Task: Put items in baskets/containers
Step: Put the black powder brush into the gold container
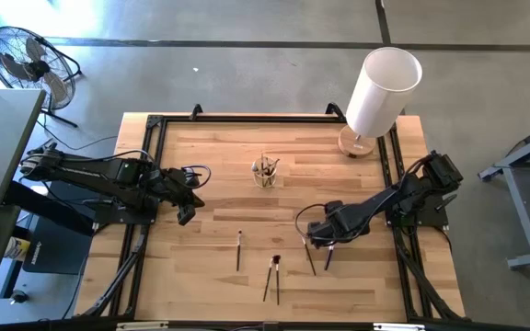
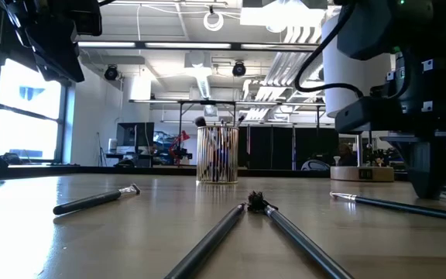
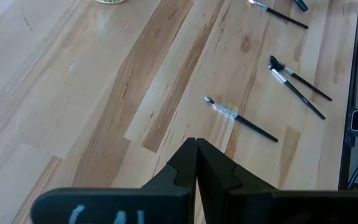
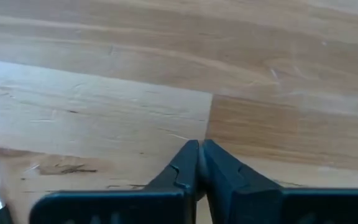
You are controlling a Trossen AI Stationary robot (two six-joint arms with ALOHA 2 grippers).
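We see the clear cup (image 1: 265, 172) standing upright near the far middle of the table (image 1: 201, 147), already holding a bunch of brushes (image 2: 217, 147) whose tips poke above its rim. We judge that part of the job done, likely about half.

Still loose on the boards: a single brush (image 1: 238, 249) lying alone at the near centre-left, a crossed pair (image 1: 272, 278) just to its right with their heads touching, and two more brushes (image 1: 318, 256) beside the right gripper (image 1: 320, 241). So we count about five left to collect, though we cannot count those inside the cup.

The right gripper hangs low over the table by those two brushes, its fingers closing on the right-hand one. The left gripper (image 1: 187, 213) waits at the left side of the table, pressed together and empty.

Further out, a tall white cylinder (image 1: 383, 90) on a wooden base stands at the far right corner, apart from the work.
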